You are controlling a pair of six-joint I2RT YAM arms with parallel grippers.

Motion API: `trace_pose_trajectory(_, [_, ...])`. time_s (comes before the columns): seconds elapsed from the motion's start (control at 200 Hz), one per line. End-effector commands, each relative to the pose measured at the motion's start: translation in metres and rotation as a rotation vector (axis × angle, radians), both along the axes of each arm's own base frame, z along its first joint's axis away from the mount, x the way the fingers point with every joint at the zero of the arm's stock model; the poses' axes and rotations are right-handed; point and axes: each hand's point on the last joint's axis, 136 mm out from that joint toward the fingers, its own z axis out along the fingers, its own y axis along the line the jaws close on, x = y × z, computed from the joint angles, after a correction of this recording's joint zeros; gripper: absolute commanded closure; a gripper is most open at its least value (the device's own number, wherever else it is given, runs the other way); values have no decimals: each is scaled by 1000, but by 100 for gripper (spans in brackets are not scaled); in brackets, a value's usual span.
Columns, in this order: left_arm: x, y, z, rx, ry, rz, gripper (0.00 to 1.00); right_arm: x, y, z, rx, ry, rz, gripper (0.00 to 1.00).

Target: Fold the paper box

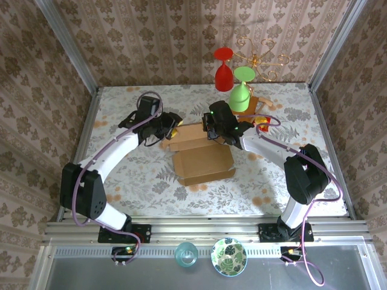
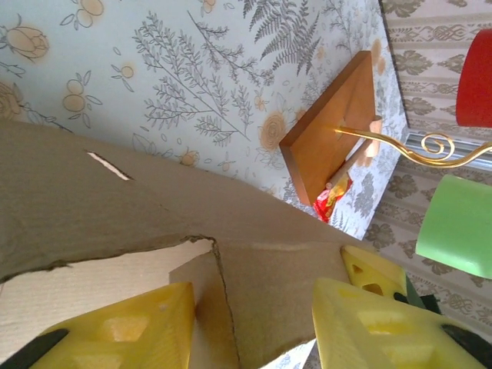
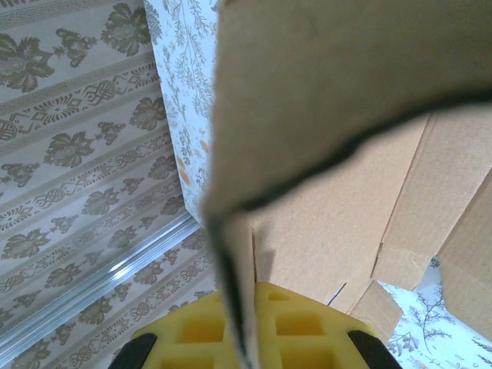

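Paper box (image 1: pixel 202 160) partly folded, lid flaps unclosed. Right claw (image 3: pixel 246 327) clamps its far flap; left claw (image 2: pixel 254 311) stands apart, straddling that flap.

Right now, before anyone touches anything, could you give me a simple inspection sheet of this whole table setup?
Surface: floral tablecloth, flat, no spills seen.
Job's things: paper box, partly folded, mid-table between the arms.
Clutter: red glass and green glass on a gold wire rack with a wooden stand at the far edge; teal glass and leaf-patterned bowl on the near ledge.
End effectors: left end effector has its fingers apart, with a box flap between them; right end effector is pinched shut on a cardboard edge.
Cables: purple cables loop along both arms.
Surroundings: patterned wallpaper, metal frame posts.
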Motion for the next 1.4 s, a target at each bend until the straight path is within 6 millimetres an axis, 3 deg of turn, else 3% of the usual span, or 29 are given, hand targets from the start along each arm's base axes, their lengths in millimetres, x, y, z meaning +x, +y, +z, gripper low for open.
trace_pose_trajectory(0.0, [5, -5, -1, -30, 0, 16, 62, 0, -3, -5, 8, 10, -21, 100])
trace_pose_trajectory(0.1, [5, -2, -2, -28, 4, 36, 78, 0, -3, -5, 11, 8, -20, 100])
trace_pose_trajectory(0.195, [4, 1, -5, -25, 14, 53, 100, 1, -3, -6, 10, 0, -19, 100])
trace_pose_trajectory(0.305, [1, 3, -5, -25, 7, 54, 100, -1, -6, -9, -4, -8, -15, 100])
trace_pose_trajectory(0.395, [3, 19, 6, -11, -32, 66, 71, -7, -13, -11, -20, 4, -24, 100])
trace_pose_trajectory(0.46, [4, 40, 17, 33, -77, 80, 61, -13, -18, -12, -15, 15, -43, 100])
trace_pose_trajectory(0.58, [-6, 94, 23, 156, -125, 127, 62, -23, -31, 0, -17, 33, -86, 100])
trace_pose_trajectory(0.675, [-19, 133, -8, 179, -65, 175, 68, -28, -39, 12, -4, 42, -124, 100])
trace_pose_trajectory(0.77, [-27, 147, -46, 176, -27, 152, 80, -34, -45, 25, -3, 51, -143, 100])
trace_pose_trajectory(0.85, [-28, 143, -75, 130, -14, 144, 87, -35, -47, 31, 13, 55, -164, 100])
trace_pose_trajectory(0.96, [-14, 124, -106, -25, -38, 177, 93, -35, -47, 30, 33, 65, -181, 100])
trace_pose_trajectory(1.16, [10, 88, -124, -75, -113, 135, 90, -31, -46, 34, 49, 64, -192, 100])
trace_pose_trajectory(1.395, [8, 58, -151, -147, -72, 149, 88, -26, -50, 38, 78, 62, -230, 100])
